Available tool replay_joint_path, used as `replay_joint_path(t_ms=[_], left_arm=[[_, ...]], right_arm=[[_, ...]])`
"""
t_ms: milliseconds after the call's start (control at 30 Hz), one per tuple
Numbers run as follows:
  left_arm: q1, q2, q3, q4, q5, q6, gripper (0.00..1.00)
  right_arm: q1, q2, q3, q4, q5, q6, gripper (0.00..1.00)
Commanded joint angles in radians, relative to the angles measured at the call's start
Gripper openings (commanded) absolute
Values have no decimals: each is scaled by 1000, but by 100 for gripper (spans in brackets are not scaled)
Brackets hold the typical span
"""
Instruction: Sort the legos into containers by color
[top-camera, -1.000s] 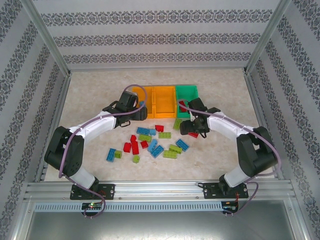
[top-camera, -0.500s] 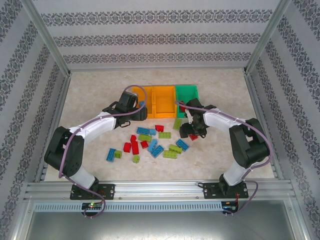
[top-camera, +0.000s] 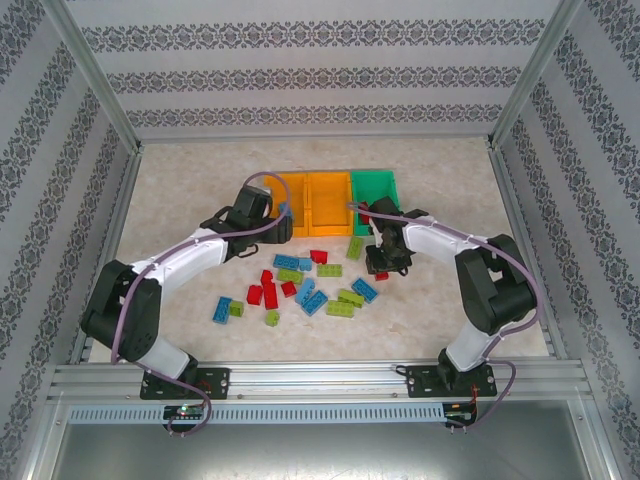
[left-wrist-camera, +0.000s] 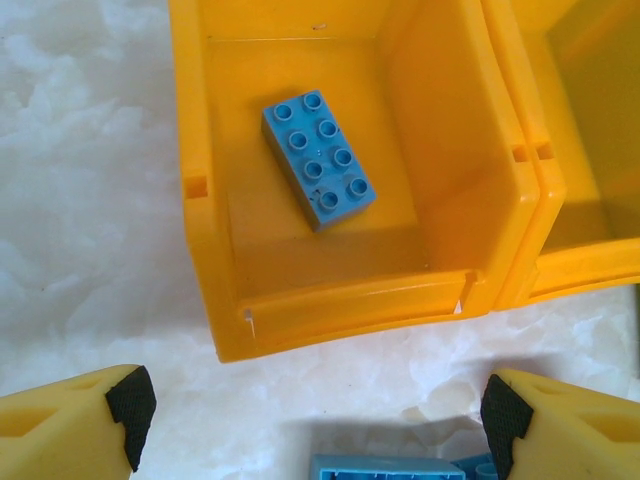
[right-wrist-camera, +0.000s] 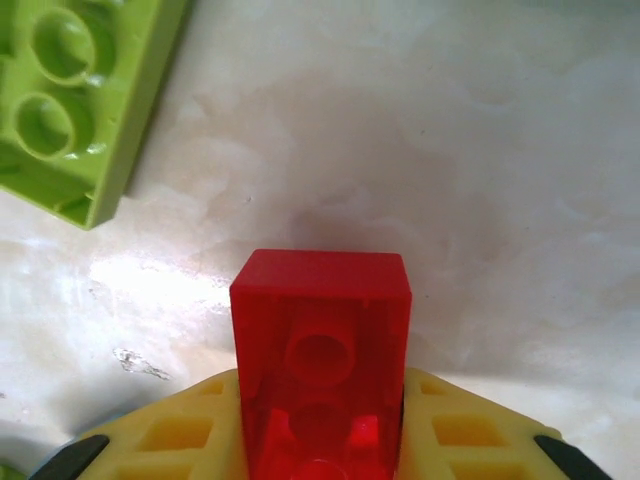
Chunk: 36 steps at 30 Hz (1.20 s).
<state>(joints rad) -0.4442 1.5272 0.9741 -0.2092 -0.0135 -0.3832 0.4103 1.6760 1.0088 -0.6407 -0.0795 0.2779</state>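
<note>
Mostly unsorted: we see one blue lego (left-wrist-camera: 318, 160) binned — right gripper (right-wrist-camera: 320, 445) clamps a red lego (right-wrist-camera: 320, 330), left gripper (left-wrist-camera: 318, 405) apart.

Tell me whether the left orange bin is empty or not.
Not empty: the left orange bin holds one blue brick, lying studs up.

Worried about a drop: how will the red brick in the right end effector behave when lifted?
Probably stiff: the red brick looks like hard moulded plastic. Likely light, being small. Its glossy sides might slip.
</note>
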Motion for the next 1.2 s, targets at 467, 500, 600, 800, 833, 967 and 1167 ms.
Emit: replay_joint_path(t_ms=[467,500,600,800,833,967,1167], left_arm=[[-19,-187,-154,-119,-48,-74,88],[-33,-196,-162,-137,-55,-83,88],[-94,-210,-173,-202,-117,-120,88],[-200,-255,-202,-290,-174,-214,88],[-216,-267,-211,-303,-180,-232,88],[-295,-327,-247,-342,-191,-290,86],[-414,-378,-318,-375,-168,-356,80]], right_arm=[[-169,110,319,144,-56,40,30],[-175,142,348,139,-55,41,32],[-186,206,410,128,-65,44,38],[-190,263,455,126,-70,41,51],[-191,264,453,131,-76,41,56],[-186,241,430,159,-118,39,66],[-174,167,360,203,-127,36,72]])
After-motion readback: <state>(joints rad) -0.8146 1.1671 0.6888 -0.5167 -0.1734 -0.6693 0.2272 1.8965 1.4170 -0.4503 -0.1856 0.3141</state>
